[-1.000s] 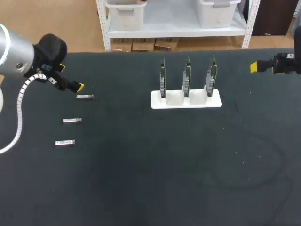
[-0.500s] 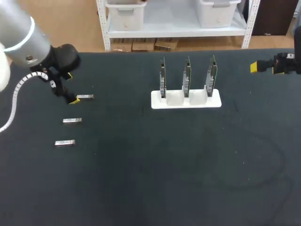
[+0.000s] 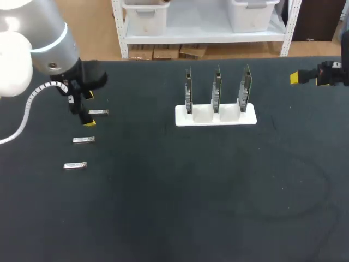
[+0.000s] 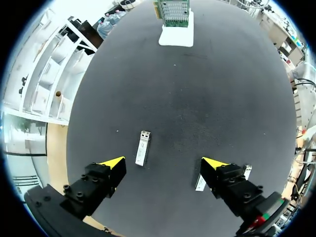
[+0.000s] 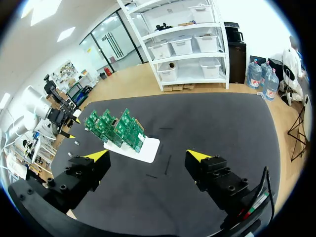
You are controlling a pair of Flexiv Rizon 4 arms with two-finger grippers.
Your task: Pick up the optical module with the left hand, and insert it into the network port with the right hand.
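On the dark table (image 3: 163, 207) three small silver modules lie in a column at my left. The near module (image 3: 75, 165) and the middle module (image 3: 83, 140) are apart from any gripper, and their labels are too small to read. The left gripper (image 4: 163, 164) hangs over the far module (image 3: 98, 112) with its fingers spread wide, and that module lies flat between and just ahead of the tips, untouched. Farther back, mid-table, a white stand (image 3: 215, 115) holds three green boards (image 3: 217, 87) upright in a row, and the right gripper (image 5: 148, 157) hovers by the far right edge, also spread and empty.
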